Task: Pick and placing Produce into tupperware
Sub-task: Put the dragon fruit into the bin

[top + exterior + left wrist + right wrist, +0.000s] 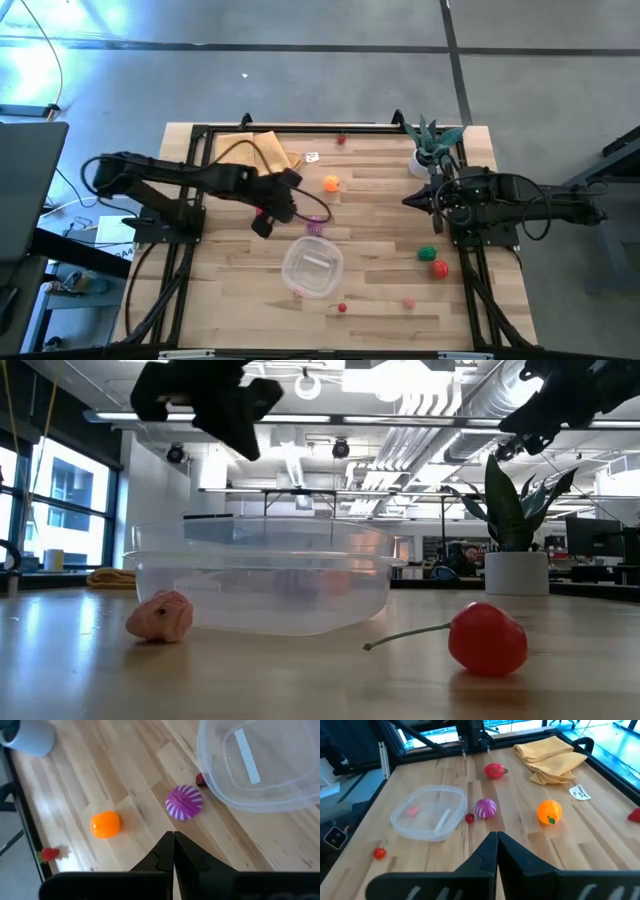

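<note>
The clear tupperware [313, 266] sits near the table's middle, toward the near edge. Produce lies scattered around it. An orange [330, 183] and a purple striped fruit [315, 227] lie on its far side, and a small red piece [201, 780] lies against its wall. A green piece [426, 252] and a red one [439, 267] lie to the right. A cherry [342, 307] and pink pieces [408, 302] [160, 617] lie near the front. My left gripper [173, 840] hovers shut above the table, left of the purple fruit. My right gripper [408, 200] hangs shut by the right edge.
A green plant in a white pot [428, 150] stands at the far right corner. A folded yellow cloth [262, 150] and a small white tag [312, 157] lie at the far left. A red fruit [494, 770] lies under my left arm. A strawberry [341, 139] lies by the far edge.
</note>
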You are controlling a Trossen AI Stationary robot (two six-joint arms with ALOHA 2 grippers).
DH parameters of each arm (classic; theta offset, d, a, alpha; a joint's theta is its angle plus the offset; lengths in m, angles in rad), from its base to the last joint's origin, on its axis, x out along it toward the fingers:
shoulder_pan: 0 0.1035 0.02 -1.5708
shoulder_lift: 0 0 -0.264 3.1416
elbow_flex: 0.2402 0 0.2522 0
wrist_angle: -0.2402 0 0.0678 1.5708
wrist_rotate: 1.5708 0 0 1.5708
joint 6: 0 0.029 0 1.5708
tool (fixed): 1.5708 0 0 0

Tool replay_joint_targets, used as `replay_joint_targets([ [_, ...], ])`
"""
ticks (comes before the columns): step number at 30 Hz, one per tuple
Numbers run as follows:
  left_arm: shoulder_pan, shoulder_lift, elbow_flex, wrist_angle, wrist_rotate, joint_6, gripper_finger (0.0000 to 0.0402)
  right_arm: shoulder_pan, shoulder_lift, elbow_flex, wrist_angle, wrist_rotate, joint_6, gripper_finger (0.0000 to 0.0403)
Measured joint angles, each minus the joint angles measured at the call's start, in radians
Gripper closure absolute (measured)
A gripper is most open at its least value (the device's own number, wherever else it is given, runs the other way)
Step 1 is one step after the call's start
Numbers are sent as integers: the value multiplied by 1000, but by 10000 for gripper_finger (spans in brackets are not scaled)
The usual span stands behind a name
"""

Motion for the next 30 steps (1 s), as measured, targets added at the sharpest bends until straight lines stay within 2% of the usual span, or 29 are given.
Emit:
replay_joint_targets([
  [7, -1, -115, -182, 134, -16, -2, 401, 0, -1, 0, -10, 0, 89, 402],
  [13, -1, -178, -292, 245, -23, -9, 401, 0, -1, 0, -15, 0, 90, 402],
  [16, -2, -206, -340, 300, -62, -16, 401, 0, -1, 0, -18, 0, 91, 402],
  [20, -2, -234, -378, 322, -157, -41, 401, 0, -1, 0, -21, 0, 94, 402],
  [26, -2, -233, -412, 325, -401, -93, 401, 0, -1, 0, -23, 0, 94, 402],
  [30, -2, -233, -438, 331, -521, -157, 401, 0, -1, 0, -23, 0, 94, 402],
])
